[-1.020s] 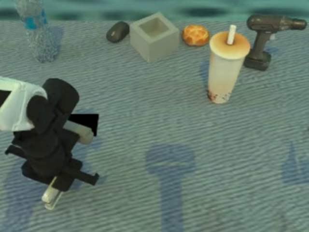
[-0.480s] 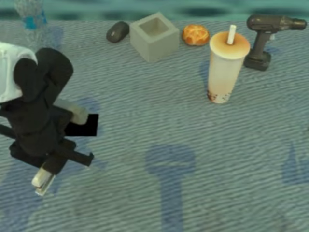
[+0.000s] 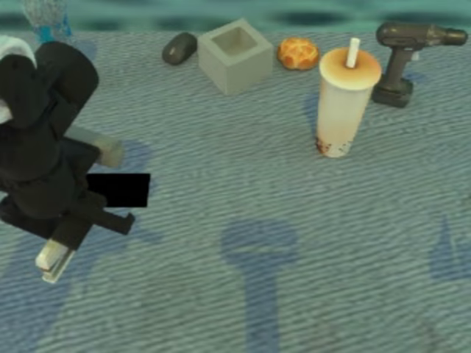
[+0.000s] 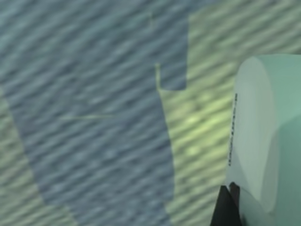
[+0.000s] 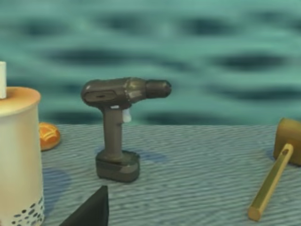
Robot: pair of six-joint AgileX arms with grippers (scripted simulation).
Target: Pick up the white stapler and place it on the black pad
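Left arm [image 3: 40,140] over the table's left side, its gripper [image 3: 65,239] clamped on the white stapler [image 3: 51,261], long axis pointing away from the black pad [image 3: 121,190] lying just beside it to the upper right; right arm out of the top view.

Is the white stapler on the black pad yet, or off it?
Off it: the white stapler pokes from the left tool, clear of the black pad.

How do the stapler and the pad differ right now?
The stapler is off-white, slim and long; the pad is a flat matte-black rectangle. The stapler is gripped by the left gripper, while the pad lies on the table, partly hidden under that arm. Both are at the table's left side.
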